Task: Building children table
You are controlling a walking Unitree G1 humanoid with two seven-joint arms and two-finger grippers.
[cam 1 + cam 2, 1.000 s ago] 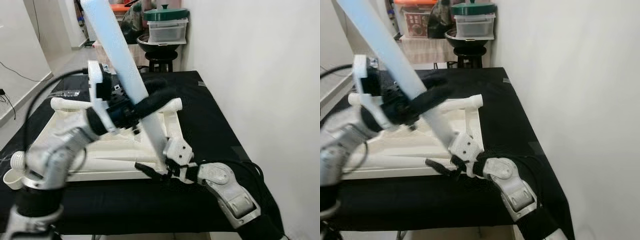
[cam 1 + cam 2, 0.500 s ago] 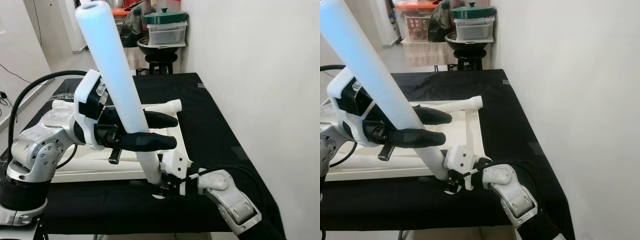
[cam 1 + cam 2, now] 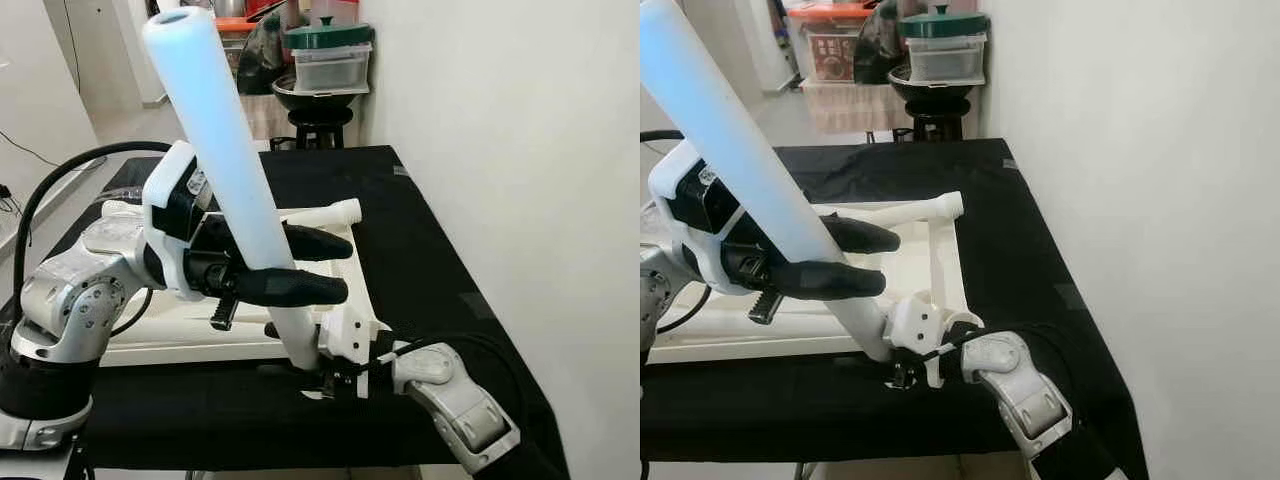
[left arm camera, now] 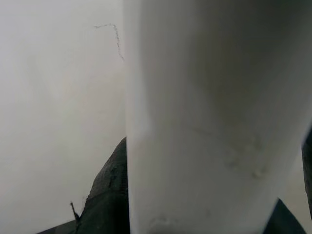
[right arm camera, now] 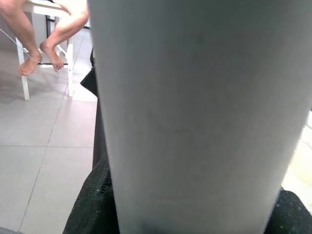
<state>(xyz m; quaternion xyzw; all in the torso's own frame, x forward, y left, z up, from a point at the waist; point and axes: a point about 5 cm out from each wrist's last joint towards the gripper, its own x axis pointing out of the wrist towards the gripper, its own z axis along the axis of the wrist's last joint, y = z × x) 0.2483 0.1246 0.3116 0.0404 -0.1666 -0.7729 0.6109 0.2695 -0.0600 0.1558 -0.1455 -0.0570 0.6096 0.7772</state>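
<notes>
While the leg (image 3: pixel 225 170) is held tilted over the tabletop (image 3: pixel 420 230), left gripper (image 3: pixel 315 265) jaws are clamped mid-shaft, right gripper (image 3: pixel 325 375) jaws at its foot. Next, seating into the frame (image 3: pixel 200 335) corner is judged due.

Head views: evenly lit, bright indoor light, sharp throughout, no motion blur. The white wall (image 3: pixel 520 150) at right shows soft, even brightness. The pale tube (image 3: pixel 225 170) is near overexposed along its upper length. The black bench cloth (image 3: pixel 1020 230) reads dark with little detail. Left wrist view: the tube (image 4: pixel 214 122) is very close, soft, out of focus, dim grey. Right wrist view: tube surface shaded and blurred; tiled floor (image 5: pixel 39 146) behind is brighter, moderately sharp.
</notes>
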